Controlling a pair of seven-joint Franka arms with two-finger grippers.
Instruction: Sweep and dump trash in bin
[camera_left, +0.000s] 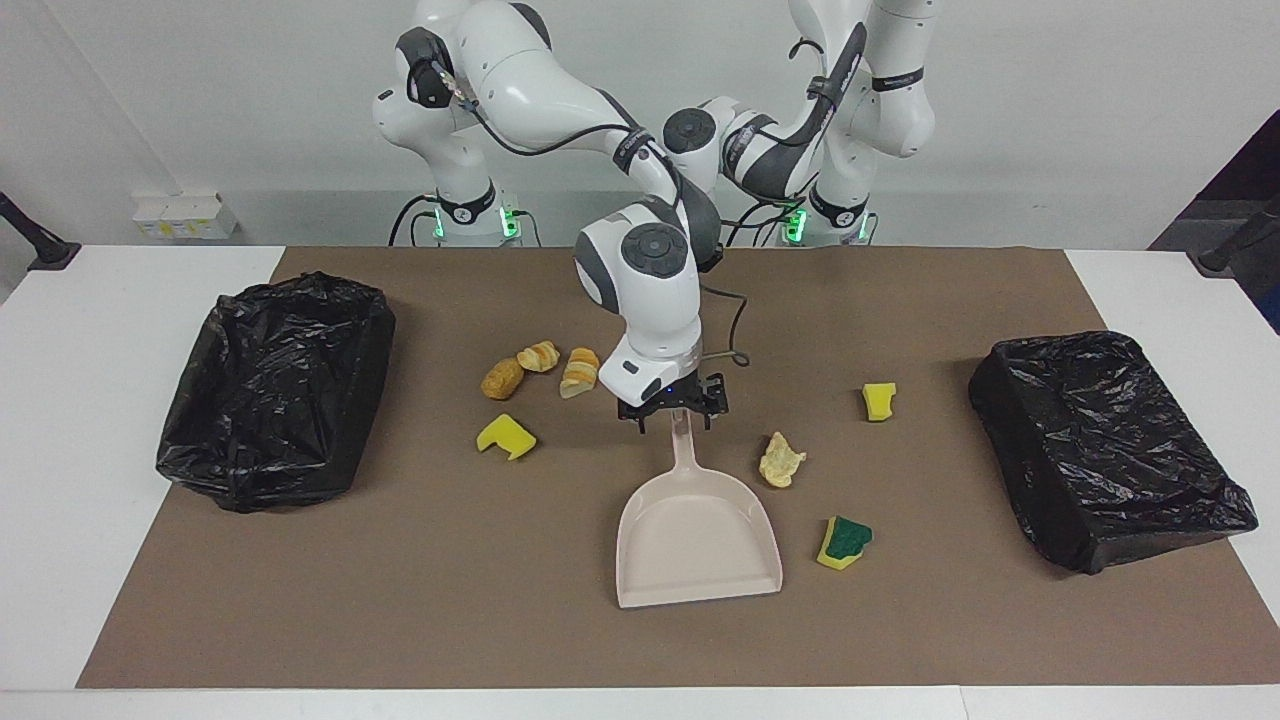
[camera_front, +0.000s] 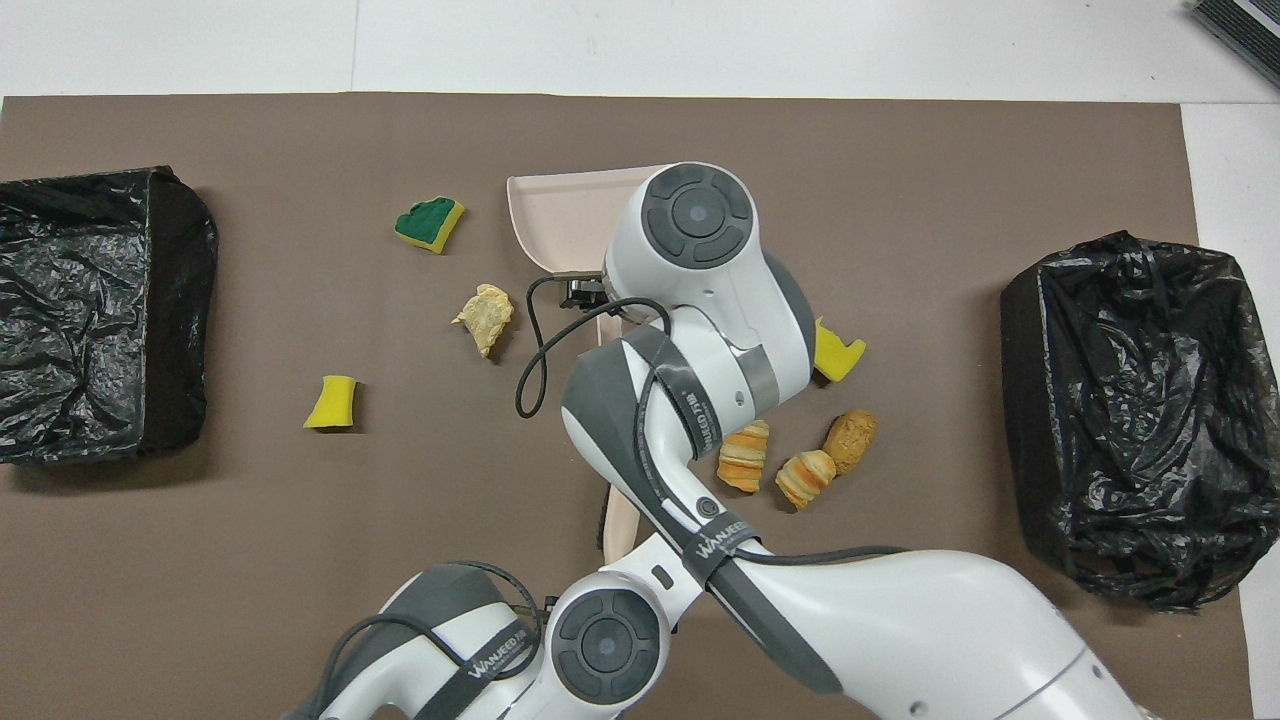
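Note:
My right gripper (camera_left: 675, 412) is open, its fingers still above the handle end of the beige dustpan (camera_left: 697, 545) (camera_front: 560, 215). My left gripper is hidden under its own wrist (camera_front: 605, 640), shut on the beige brush (camera_front: 618, 520), whose handle pokes out there. Trash lies scattered: three bread pieces (camera_left: 539, 356) (camera_front: 806, 478), a yellow sponge chunk (camera_left: 507, 437) (camera_front: 838, 352), another yellow chunk (camera_left: 879, 401) (camera_front: 331, 403), a pale lump (camera_left: 781, 460) (camera_front: 486, 316) and a green-and-yellow sponge (camera_left: 844, 541) (camera_front: 430, 222).
A bin lined with black bags stands at the right arm's end of the brown mat (camera_left: 275, 385) (camera_front: 1130, 400). Another black bag-covered box (camera_left: 1110, 445) (camera_front: 95, 310) sits at the left arm's end. The right arm crosses over the brush.

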